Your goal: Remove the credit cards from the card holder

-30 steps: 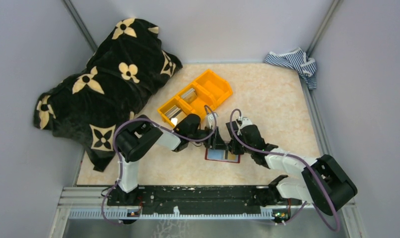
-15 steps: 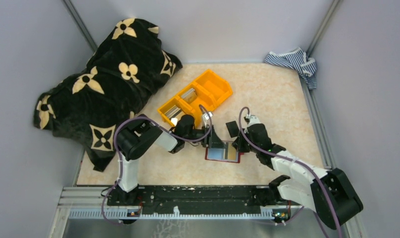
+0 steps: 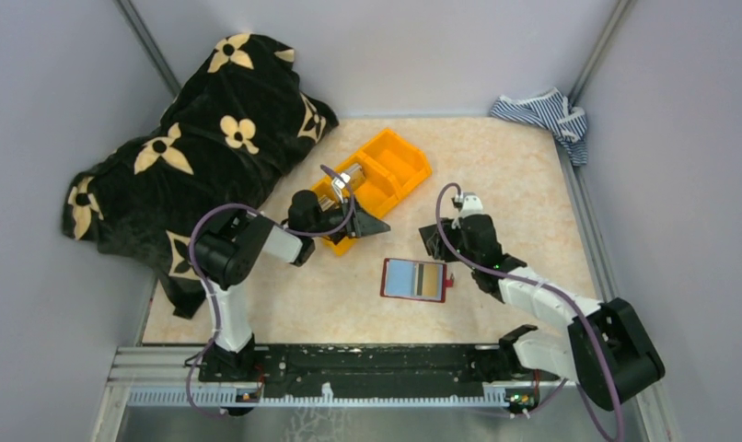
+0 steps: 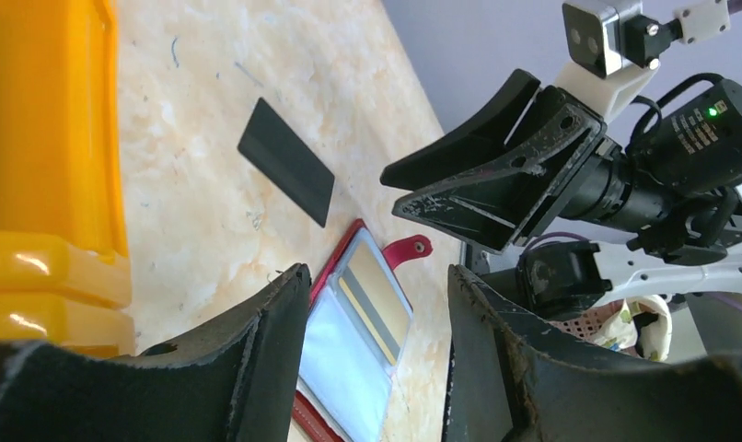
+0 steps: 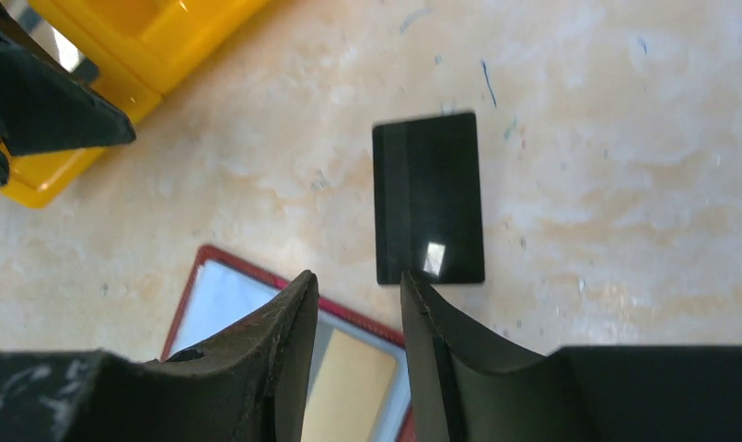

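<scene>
Now the card holder [image 3: 399, 280] lies open on the counter [image 3: 524, 184], a pale card [image 3: 429, 281] in its pocket. Just beyond it lies a dark card [image 5: 429, 198] beneath the right claw [image 5: 356, 285], which is spread and empty. The left claw [image 4: 376, 276], likewise spread and empty, hovers beyond the holder's left side, at the orange bin [image 3: 406, 155].

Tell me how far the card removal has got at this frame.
Done: one dark card lies loose on the table beside the open card holder. In hand: nothing; left pincer and right pincer are both open and empty. Left: a beige card with a dark grey stripe sits in its pocket.
</scene>
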Robot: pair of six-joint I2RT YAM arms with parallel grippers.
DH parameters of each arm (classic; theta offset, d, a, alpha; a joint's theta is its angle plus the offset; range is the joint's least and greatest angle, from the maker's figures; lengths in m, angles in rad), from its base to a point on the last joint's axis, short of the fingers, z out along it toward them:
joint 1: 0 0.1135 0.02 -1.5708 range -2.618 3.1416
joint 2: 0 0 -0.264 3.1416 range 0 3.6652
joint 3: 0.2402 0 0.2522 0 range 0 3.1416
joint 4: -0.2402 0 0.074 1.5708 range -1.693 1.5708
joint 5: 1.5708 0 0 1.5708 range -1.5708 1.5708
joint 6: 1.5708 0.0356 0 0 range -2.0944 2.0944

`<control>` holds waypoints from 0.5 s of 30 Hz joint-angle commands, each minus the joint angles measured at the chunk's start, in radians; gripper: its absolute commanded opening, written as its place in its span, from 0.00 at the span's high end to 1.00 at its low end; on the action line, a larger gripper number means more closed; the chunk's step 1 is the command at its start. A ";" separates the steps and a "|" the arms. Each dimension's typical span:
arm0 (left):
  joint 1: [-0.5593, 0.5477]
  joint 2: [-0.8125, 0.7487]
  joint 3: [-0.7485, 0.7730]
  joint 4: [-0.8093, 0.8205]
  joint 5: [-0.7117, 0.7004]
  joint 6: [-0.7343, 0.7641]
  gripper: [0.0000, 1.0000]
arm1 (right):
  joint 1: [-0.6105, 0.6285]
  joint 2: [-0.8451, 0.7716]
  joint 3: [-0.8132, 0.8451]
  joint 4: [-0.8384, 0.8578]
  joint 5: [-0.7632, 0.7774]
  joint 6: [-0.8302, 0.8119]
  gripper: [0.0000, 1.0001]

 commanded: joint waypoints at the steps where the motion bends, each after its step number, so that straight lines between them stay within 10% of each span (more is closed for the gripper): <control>1: -0.006 -0.026 0.016 0.120 0.059 -0.021 0.38 | -0.005 0.075 0.097 0.161 -0.035 -0.085 0.61; 15: -0.017 -0.208 0.044 -0.281 -0.039 0.222 0.38 | 0.139 0.028 0.122 -0.022 0.005 -0.272 0.37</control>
